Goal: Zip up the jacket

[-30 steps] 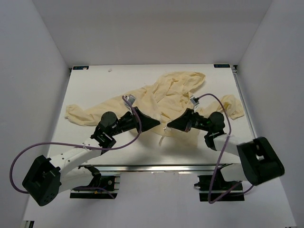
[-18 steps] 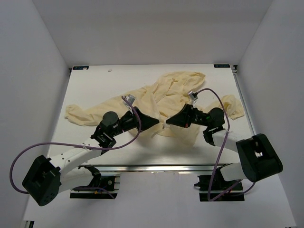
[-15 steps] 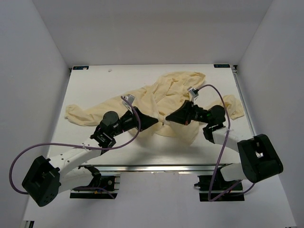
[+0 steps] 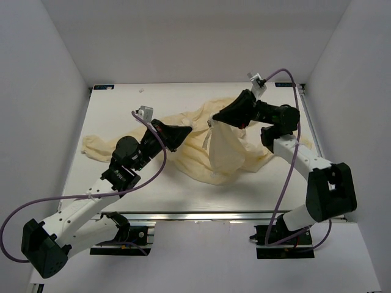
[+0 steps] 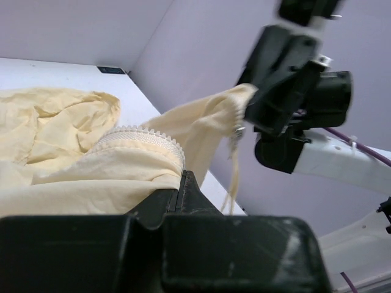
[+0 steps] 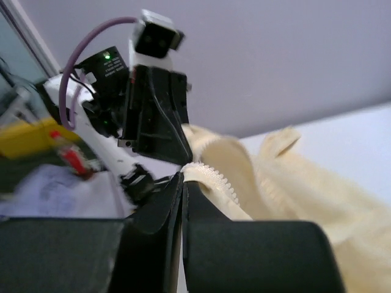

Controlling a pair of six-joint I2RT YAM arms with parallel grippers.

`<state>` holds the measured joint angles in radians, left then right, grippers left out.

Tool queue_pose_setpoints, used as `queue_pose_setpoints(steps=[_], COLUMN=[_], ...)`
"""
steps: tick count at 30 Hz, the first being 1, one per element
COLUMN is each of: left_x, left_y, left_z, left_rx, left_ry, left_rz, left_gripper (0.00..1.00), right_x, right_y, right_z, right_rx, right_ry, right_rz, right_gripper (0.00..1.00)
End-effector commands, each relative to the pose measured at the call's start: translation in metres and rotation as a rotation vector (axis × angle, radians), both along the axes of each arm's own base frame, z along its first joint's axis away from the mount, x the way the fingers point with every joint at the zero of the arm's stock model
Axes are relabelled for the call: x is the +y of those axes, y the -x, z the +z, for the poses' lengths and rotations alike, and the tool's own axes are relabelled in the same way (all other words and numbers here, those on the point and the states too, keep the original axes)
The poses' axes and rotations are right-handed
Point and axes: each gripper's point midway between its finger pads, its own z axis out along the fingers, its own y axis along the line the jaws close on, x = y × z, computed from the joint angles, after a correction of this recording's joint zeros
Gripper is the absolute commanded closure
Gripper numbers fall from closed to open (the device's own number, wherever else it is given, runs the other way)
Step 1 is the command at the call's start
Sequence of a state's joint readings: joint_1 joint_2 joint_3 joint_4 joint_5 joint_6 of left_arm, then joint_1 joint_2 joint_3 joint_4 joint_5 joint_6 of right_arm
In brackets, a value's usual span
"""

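Note:
The pale yellow jacket [image 4: 227, 155] lies spread on the white table, its front pulled up between the two arms. My left gripper [image 4: 190, 129] is shut on one front edge; the left wrist view shows the zipper teeth [image 5: 142, 137] curving out of its closed jaws [image 5: 181, 175]. Close to its right, my right gripper [image 4: 212, 120] is shut on the other front edge, from which fabric hangs to the table. White zipper teeth [image 6: 212, 177] sit at its closed tips [image 6: 183, 175]. A thin drawstring [image 5: 232, 177] dangles below the right gripper. A small metal zipper slider shows at its tips.
One sleeve [image 4: 98, 147] trails toward the table's left side and another fold of the jacket [image 4: 305, 143] lies by the right edge. Grey walls close the table on three sides. Purple cables [image 4: 287, 79] loop off both wrists.
Both grippers have risen and moved away from the near edge, lifting the jacket's front edges off the table. The right arm swung up and back the most.

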<state>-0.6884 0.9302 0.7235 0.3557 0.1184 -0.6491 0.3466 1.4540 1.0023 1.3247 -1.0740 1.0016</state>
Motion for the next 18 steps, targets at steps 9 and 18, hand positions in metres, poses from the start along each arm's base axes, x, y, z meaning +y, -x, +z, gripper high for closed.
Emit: queue_pose_setpoints(steps=[9,18], left_x=[-0.011,-0.012], left_y=[0.004,0.011], left_z=[0.011,-0.012], left_rx=[-0.089,-0.038], left_ry=[0.016,0.053], left_rz=[-0.067,-0.102], left_gripper=[1.0,1.0], right_x=[-0.006,-0.001], right_y=[0.013,0.001], right_z=[-0.037,-0.032], right_rx=[0.067,0.069], right_ry=[-0.038,-0.079], right_rz=[-0.099,-0.398], right_gripper=[1.0,1.0])
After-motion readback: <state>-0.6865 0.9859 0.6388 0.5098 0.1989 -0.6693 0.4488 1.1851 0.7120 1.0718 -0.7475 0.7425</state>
